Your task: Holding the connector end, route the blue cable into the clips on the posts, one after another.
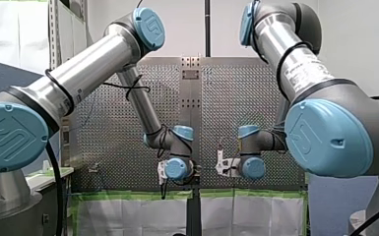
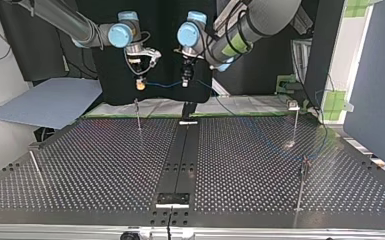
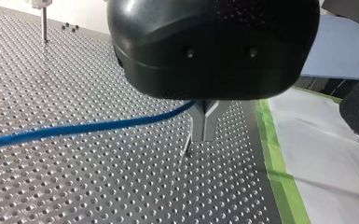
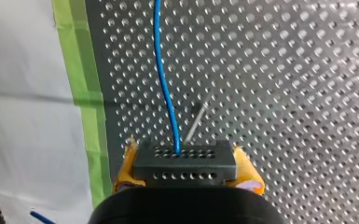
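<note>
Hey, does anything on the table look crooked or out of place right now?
One thing: the thin post near the top view's left edge leans, while the other posts look roughly upright. It may just be the camera angle. Nothing else stands out.

Front view from behind the arms point(image 1: 93, 64), top view facing them across the table point(image 2: 105, 165), wrist views close over it

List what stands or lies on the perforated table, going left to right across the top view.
Leaning post → thin upright post → dark centre rail → far post with a clip on top. The nearer post is left out: it nearly lines up with the far one.
</note>
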`<state>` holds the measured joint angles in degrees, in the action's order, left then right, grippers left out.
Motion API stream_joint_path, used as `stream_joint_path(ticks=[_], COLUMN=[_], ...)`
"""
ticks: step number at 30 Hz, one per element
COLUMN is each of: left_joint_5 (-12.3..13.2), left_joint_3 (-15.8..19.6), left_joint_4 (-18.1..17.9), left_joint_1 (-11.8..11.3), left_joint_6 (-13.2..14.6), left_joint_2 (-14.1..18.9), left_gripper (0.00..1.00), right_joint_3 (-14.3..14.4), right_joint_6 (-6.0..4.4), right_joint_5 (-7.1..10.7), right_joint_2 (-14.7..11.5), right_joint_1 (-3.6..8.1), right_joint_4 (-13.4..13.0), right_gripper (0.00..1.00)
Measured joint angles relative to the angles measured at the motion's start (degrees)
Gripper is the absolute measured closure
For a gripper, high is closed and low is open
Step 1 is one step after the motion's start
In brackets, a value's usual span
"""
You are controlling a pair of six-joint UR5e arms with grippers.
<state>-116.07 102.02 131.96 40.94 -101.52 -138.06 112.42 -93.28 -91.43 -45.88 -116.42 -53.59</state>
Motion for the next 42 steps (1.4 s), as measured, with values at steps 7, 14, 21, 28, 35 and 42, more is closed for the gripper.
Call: stream_joint_path(ticks=[7,14,21,28,35,42], left_joint_5=[-1.8,-2.4,-2.7,-4.6,-6.9,-7.3], left_joint_3=[-2.4,-4.5,-5.8,-9.2,-12.8,-16.8], left_joint_4=[0.0,0.7,0.9,3.9,6.8,6.6], left_joint_1=[2.5,4.2,5.4,8.2,10.6,10.5], left_joint_6=[-0.7,-1.7,-2.4,-2.5,-3.5,-3.6], left_joint_2=[0.0,0.0,-0.4,-3.6,-7.2,-9.2], left_gripper=[1.00,1.00,1.00,1.00,1.00,1.00], right_joint_3=[0.9,1.0,1.3,1.8,2.2,3.7], right_joint_6=[-0.01,0.12,0.38,0.72,2.13,2.38], right_joint_5=[0.09,0.27,0.69,0.76,0.80,2.49], right_joint_2=[-2.6,-1.7,-0.2,0.0,0.0,0.3], right_joint_1=[1.23,1.98,2.44,3.48,5.27,8.81], right_joint_4=[-0.7,-1.3,-2.0,-2.2,-2.2,-4.0], right_gripper=[1.00,1.00,1.00,1.00,1.00,1.00])
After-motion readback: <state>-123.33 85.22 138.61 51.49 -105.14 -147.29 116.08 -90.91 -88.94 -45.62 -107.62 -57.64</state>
